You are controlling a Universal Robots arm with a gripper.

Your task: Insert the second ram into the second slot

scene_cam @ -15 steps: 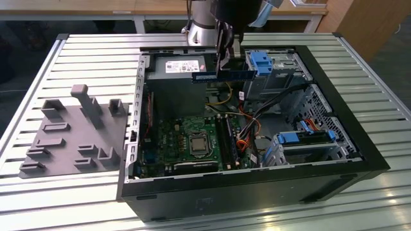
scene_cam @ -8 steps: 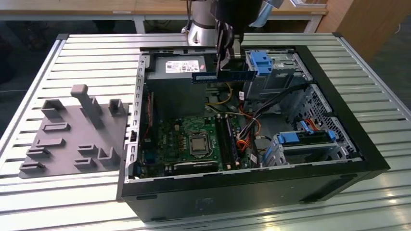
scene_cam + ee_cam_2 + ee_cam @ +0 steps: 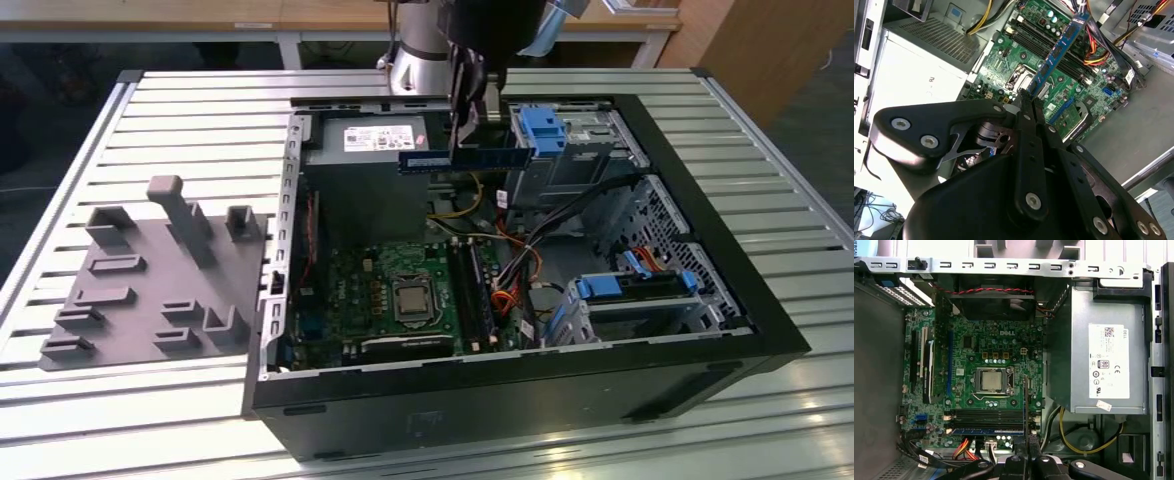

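Black pincer clamped on the thin, dark-blue second ram above the open case.
The flat circuit-board strip hangs level in the air over the black computer case on the slatted metal table. It is well apart from the green motherboard's long black slots.

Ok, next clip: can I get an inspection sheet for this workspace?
Surface: slatted metal table, carrying an open computer case.
Job's things: second ram held above the motherboard, not in a slot.
Clutter: grey fixture plate beside the case, on the exterior view's left.
Tool: tool shut on the second ram.
Cables: yellow wires beside the power supply.
Surroundings: wooden furniture beyond the table.
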